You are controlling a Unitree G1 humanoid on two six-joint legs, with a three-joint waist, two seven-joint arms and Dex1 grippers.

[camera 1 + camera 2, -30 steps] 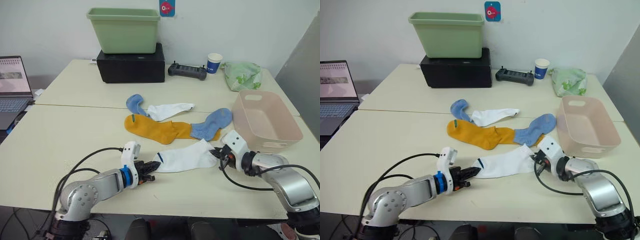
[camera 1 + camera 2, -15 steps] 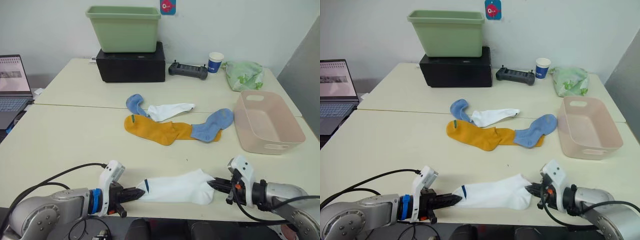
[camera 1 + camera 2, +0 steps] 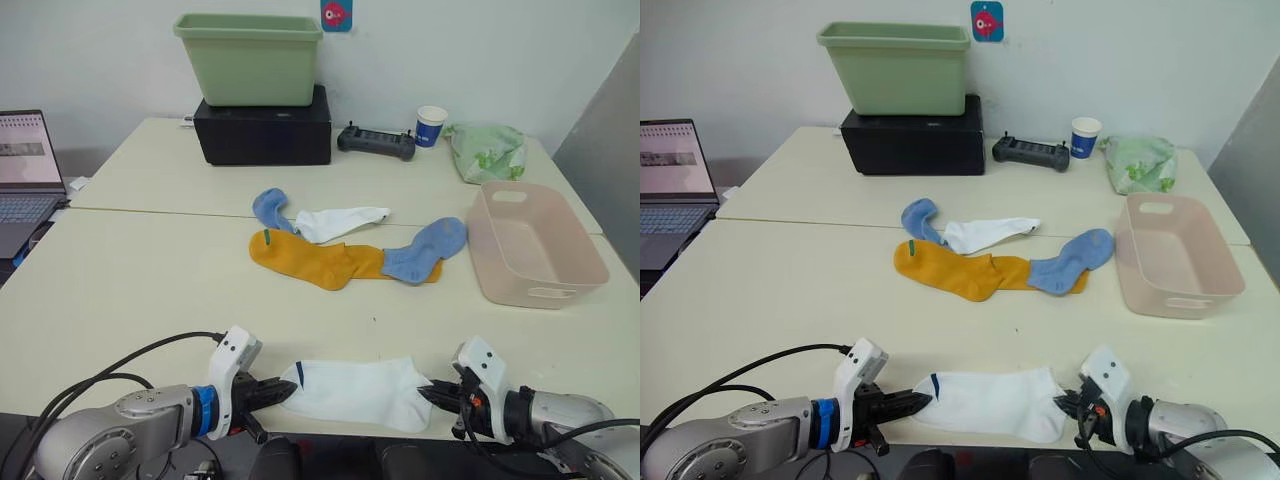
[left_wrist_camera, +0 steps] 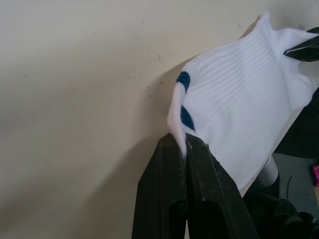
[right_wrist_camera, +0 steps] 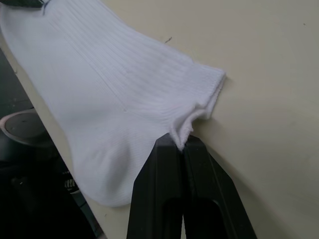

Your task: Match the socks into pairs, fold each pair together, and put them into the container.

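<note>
- A white sock (image 3: 355, 390) lies low in the frame at the surface's (image 3: 140, 280) near edge, its lower side just inside it.
- The left tool (image 4: 185, 144) is clenched on one end, the right tool (image 5: 182, 142) on the other — thin pinches of fabric.
- It looks light, limp and floppy — likely to sag, so grip hems or corners.
- Its white partner (image 3: 340, 220) lies mid-frame; the pink container (image 3: 585, 262) sits at right.

Silver-grey arms, white wrist blocks, black cables, black-fingered left end effector (image 3: 278, 393) behind a blue ring.
</note>
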